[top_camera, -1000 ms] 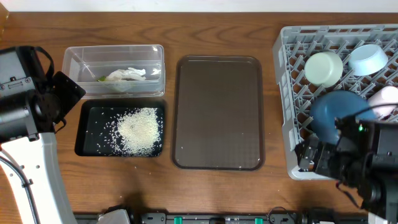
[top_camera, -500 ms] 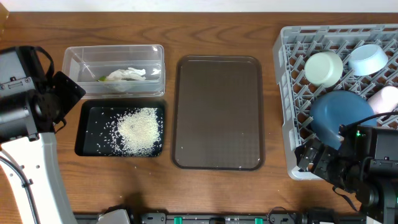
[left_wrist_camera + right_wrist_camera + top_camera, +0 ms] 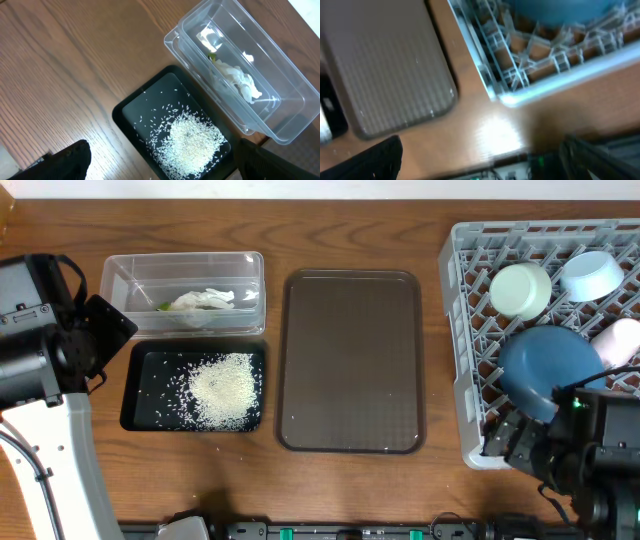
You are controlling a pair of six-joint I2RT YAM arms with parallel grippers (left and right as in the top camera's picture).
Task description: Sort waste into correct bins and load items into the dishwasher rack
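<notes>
The rice lies in the black tray. The tissue and green-yellow wrapper lie in the clear tub. The grey rack holds the dark blue bowl, pale green bowl, light blue bowl and pink cup. My left gripper is open and empty, left of the bins. My right gripper is open and empty over bare table by the rack's front left corner; this view is blurred.
The brown serving tray lies between the bins and the rack and holds nothing. The left arm's body stands at the table's left edge. The right arm's body overlaps the rack's front edge.
The right arm has drawn back toward the table's front edge, off the dark blue bowl. The left arm and all objects have not moved.
</notes>
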